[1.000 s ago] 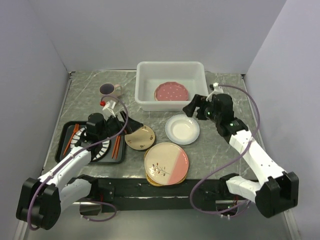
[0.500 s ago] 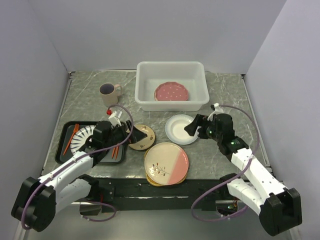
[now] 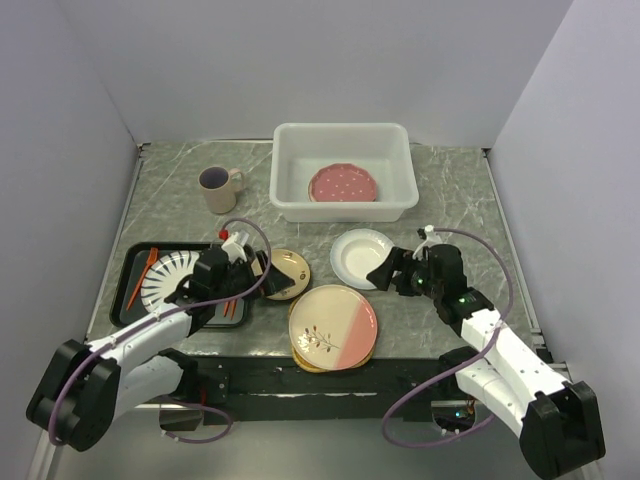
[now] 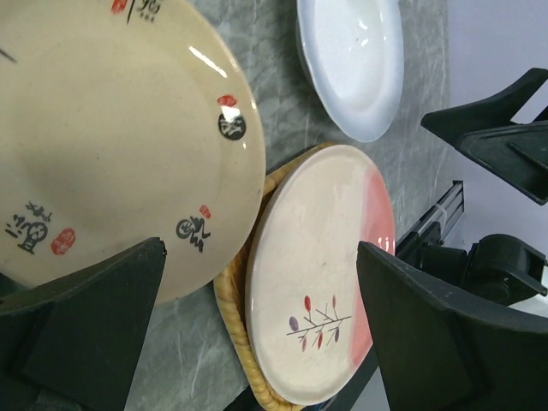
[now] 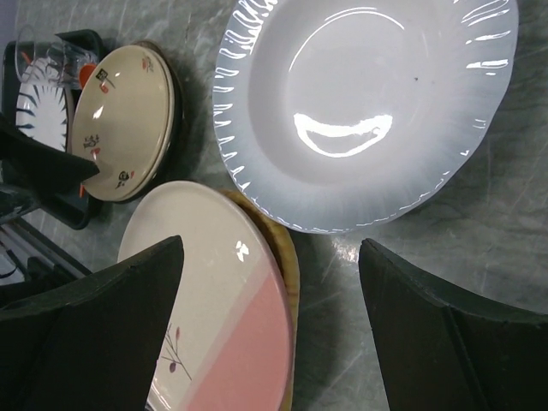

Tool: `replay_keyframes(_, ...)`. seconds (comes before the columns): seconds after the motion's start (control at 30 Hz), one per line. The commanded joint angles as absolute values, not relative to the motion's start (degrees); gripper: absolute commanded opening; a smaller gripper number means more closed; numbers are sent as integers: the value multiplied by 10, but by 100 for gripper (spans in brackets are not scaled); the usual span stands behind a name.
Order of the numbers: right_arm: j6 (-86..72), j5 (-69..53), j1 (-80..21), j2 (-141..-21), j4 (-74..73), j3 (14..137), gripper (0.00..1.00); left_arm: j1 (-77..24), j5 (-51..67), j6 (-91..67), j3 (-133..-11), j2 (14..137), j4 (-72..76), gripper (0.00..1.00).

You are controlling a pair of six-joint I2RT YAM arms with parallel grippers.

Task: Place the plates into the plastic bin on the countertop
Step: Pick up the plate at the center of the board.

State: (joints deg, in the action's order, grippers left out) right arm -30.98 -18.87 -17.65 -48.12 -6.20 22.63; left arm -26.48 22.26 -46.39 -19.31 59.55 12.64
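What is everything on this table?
bin: one, white, back of countertop.
pink plate: one, dotted, in bin.
mug: one, tan, left of bin.
tray: one, black, front left.
striped plate: one, white-and-dark, on tray.
utensils: at least two, orange, on tray.
tan plate: one, right of tray, on dark plate.
white plate: one, before bin.
cream-and-pink plate: one, front centre, on tan wicker base.
left gripper: black, open, near tan plate.
right gripper: black, open, by white plate.

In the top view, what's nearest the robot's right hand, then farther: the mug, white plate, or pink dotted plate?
1. White plate, just beside the right hand, in the middle.
2. Pink dotted plate, in the bin at the back.
3. Mug, far off at the back left.
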Motion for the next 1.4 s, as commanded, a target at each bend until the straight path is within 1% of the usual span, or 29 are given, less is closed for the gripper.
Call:
replay_keyframes(0.0,-323,-215,-179,-464,-29,207,89,-272,238,-461,-192,605,155,99)
replay_keyframes(0.37,-344,-254,-180,-465,-4,166,89,-295,250,-461,-182,601,161,99)
replay_keyframes(0.57,-350,-265,-180,-459,-3,156,89,-310,243,-470,-173,579,164,99)
replay_keyframes(0.93,-352,-276,-179,-467,-2,148,88,-329,242,-472,-156,542,145,99)
replay_keyframes(1.37,-352,-278,-179,-470,-2,143,88,-347,245,-493,-120,513,162,99)
